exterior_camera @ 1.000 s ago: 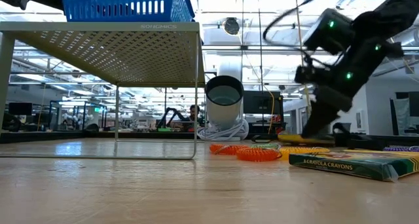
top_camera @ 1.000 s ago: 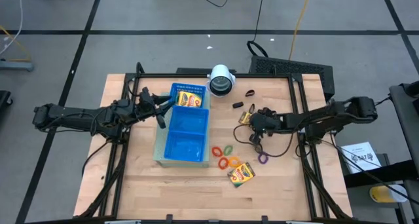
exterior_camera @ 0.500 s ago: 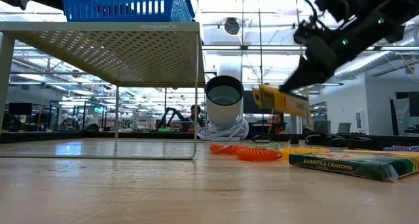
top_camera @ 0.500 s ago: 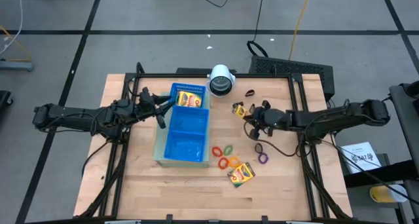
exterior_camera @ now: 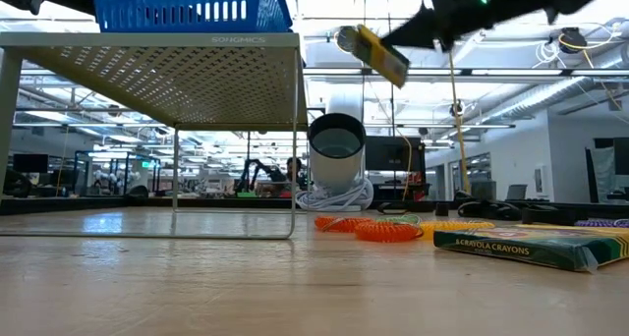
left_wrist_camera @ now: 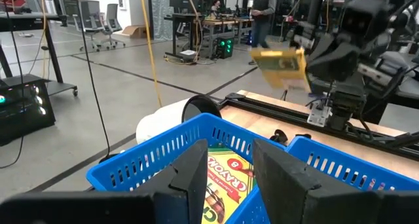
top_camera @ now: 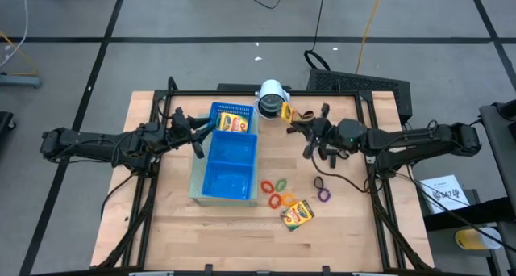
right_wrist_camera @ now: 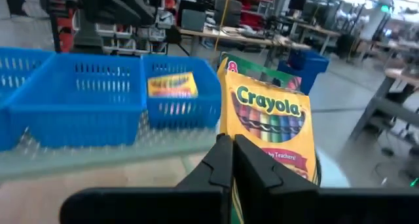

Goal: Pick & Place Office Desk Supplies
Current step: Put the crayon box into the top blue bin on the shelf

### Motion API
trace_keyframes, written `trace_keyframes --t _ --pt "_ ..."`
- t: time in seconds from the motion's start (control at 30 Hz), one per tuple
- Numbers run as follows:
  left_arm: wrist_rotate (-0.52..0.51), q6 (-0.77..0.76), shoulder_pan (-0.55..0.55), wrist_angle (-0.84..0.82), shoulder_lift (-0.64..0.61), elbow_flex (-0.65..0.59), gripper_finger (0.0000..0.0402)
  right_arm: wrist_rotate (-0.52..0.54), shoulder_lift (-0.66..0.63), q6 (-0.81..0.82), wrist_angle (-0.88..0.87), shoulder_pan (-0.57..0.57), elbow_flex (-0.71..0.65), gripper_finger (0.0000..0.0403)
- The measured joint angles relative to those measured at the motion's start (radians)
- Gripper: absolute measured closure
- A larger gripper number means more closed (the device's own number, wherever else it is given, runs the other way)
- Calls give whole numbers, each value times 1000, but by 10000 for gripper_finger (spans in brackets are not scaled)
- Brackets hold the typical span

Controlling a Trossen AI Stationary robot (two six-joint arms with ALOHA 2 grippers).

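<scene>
I am keeping the left hand (top_camera: 196, 139) parked at the left side of the blue tray (top_camera: 226, 183), fingers parted and holding nothing; its position is matching that of a second ago. One crayon box (top_camera: 232, 123) is already lying in the tray's far compartment, also visible in the left wrist view (left_wrist_camera: 226, 175).

Moving right: the right hand (top_camera: 297, 119) is now carrying a second crayon box (top_camera: 286, 112), fingers closed on its edge. A second ago this box was lying on the bench (top_camera: 355, 227) near the small black clips (top_camera: 307, 115); half a second ago it was just clear of the surface. It is now riding high, just beside the white cylinder (top_camera: 272, 98), well above the bench in the low view (exterior_camera: 377, 53).

My judgement: the pick is complete and the transfer toward the tray is under way; the next step calls for clearing the cylinder and the tray wall before release.

Remaining on the bench: the coloured rings (top_camera: 278, 193), the purple ring (top_camera: 324, 194) and a third crayon box (top_camera: 297, 215).
</scene>
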Motion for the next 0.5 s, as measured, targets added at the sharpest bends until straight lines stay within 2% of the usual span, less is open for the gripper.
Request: trace_keyframes --t 0.2,0.4,0.5 --pt "-1 16 0 11 0 0 272 -109 129 -64 -70 -38 208 402" --pt "-2 65 0 106 -2 0 273 -213 312 -141 -102 -58 411 402" --pt "-2 84 0 132 -2 0 273 -219 397 -165 -102 -64 490 402"
